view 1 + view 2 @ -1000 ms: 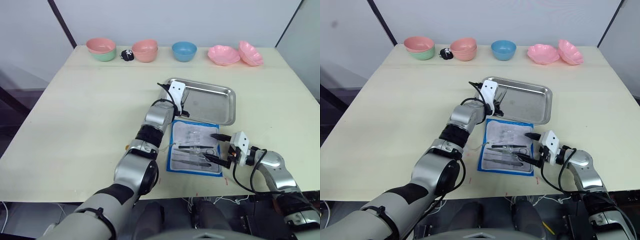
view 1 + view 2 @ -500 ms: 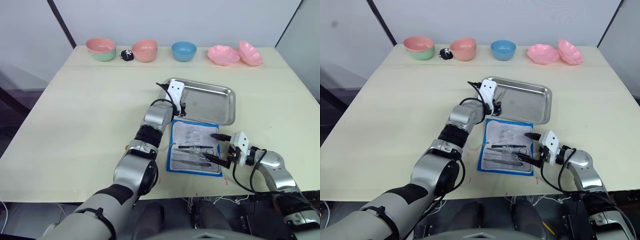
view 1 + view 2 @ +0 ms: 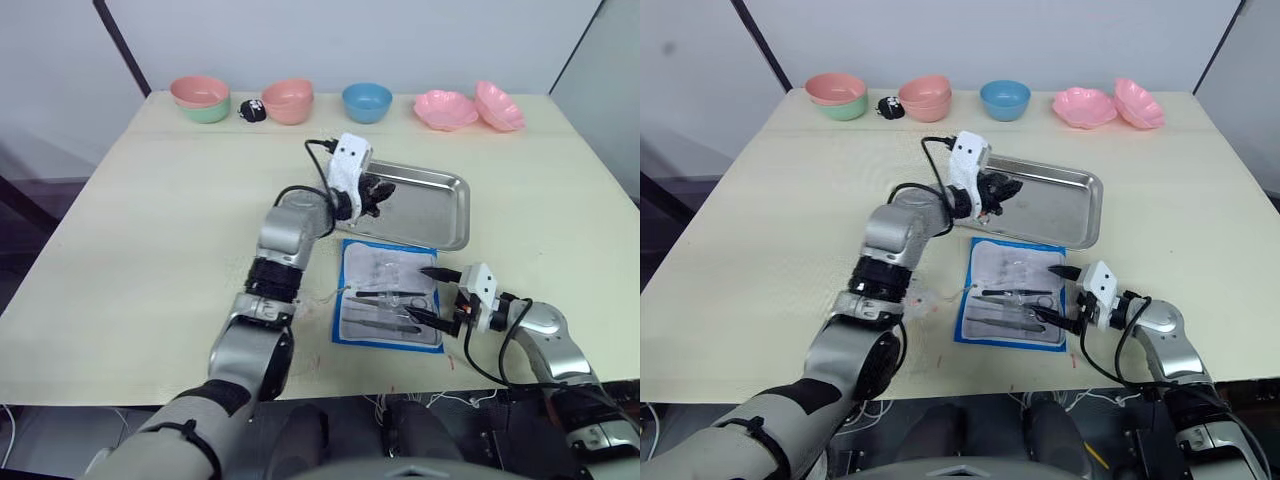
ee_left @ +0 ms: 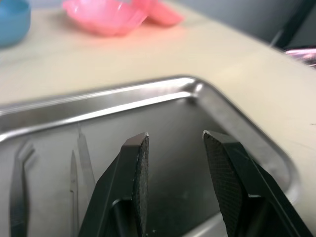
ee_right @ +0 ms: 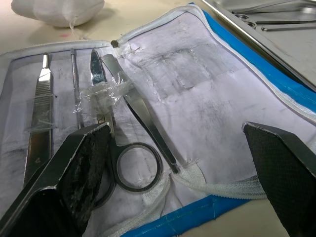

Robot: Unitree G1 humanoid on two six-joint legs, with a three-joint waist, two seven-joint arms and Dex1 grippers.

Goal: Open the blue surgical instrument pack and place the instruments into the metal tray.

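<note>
The blue surgical instrument pack [image 3: 389,296] lies open just before the metal tray [image 3: 432,205]. Left claw [image 3: 378,190] hovers over the tray, apart and empty. Right claw [image 3: 428,294], wide apart over the scissors [image 5: 129,148], would not close squarely on them.

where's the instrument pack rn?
The blue surgical instrument pack lies open on the table just in front of the metal tray, toward the robot, with the right hand at its right edge.

Coloured bowls [image 3: 368,101] line the far edge of the pale table [image 3: 160,220].
</note>
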